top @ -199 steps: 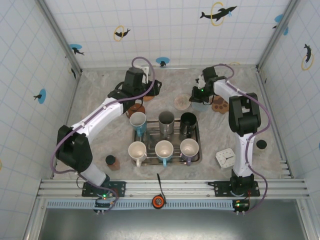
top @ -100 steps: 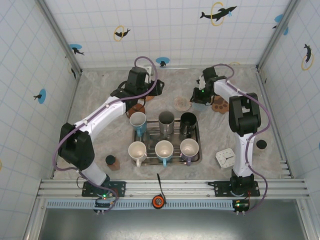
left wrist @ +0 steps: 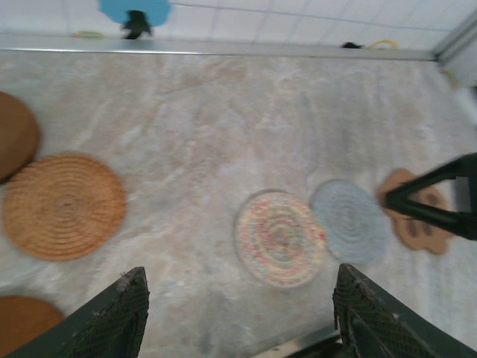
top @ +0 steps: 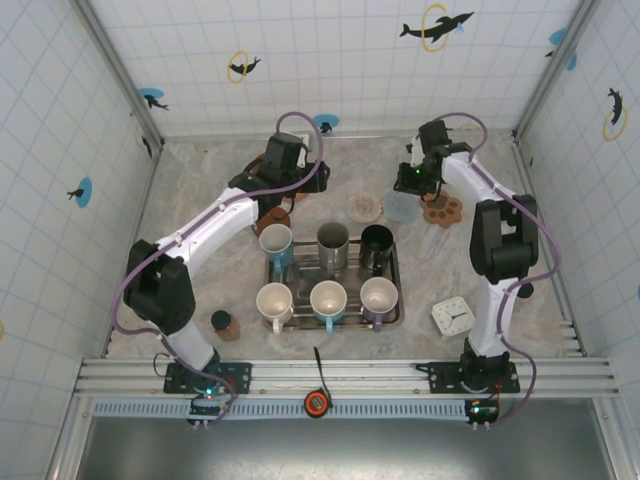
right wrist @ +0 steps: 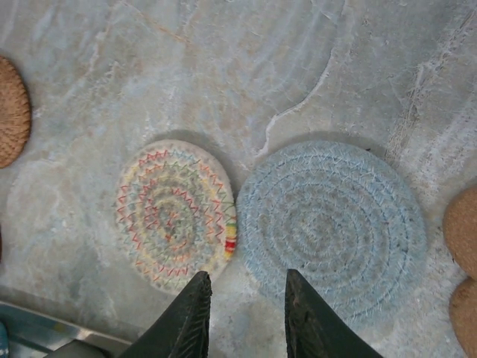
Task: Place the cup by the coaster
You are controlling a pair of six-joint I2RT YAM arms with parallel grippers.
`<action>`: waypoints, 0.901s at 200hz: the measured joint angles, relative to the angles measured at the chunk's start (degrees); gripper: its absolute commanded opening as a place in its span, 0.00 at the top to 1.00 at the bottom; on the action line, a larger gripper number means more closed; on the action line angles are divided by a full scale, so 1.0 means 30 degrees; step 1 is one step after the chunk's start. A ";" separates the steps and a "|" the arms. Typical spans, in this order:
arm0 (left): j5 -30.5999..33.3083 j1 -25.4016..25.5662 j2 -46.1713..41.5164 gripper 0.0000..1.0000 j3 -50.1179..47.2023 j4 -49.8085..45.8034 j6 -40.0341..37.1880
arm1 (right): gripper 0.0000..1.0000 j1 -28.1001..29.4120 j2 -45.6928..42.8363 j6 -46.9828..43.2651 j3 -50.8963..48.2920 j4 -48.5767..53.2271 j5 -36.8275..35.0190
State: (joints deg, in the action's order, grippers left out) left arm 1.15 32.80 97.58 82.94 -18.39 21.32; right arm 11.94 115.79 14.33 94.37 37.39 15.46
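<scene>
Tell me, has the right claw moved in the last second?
Yes. The right claw has pulled back toward the far wall, away from over the blue coaster beside the paw-shaped coaster.

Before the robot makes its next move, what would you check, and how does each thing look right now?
1. Left gripper free: ok, open wide, nothing between its fingers.
2. Right gripper free: ok, fingers slightly apart, empty.
3. Cups ready: ok, six stand upright in the tray.
4. Landing spot free: ok, the colourful coaster and the blue coaster lie bare, side by side.
5. Cup set by a coaster: not ok, none stands beside these two.
6. Which coaster is meant: cannot tell.
</scene>
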 measured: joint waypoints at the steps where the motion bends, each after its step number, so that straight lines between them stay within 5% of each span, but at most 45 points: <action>1: 0.0058 -0.0015 0.0007 0.31 0.0015 -0.0044 -0.0036 | 0.67 0.0007 -0.0022 0.0007 -0.0015 0.0000 0.0007; 51: 0.1290 -0.2550 0.0022 0.31 -0.0612 -0.2346 -0.0182 | 0.62 0.0852 -0.0546 0.0299 0.0131 0.0051 0.0058; 86: 0.1785 -0.4109 0.0029 0.30 -0.1559 -0.3206 -0.0546 | 0.63 0.2550 0.0561 0.0517 0.3330 0.0481 0.0255; 148: 0.1428 -0.4794 0.1996 0.31 -0.1763 -0.3067 -0.1297 | 0.62 0.5136 0.8000 0.1443 1.4047 0.1501 0.1464; 180: 0.1406 -0.4787 0.2820 0.31 -0.1676 -0.2390 -0.2106 | 0.64 0.5770 1.0593 0.3432 1.5358 0.0262 0.2885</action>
State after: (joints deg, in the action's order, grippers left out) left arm 5.37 18.44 106.04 77.91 -25.56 15.00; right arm 29.26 147.57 24.62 140.44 38.17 24.12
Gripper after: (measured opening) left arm 0.687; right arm 0.373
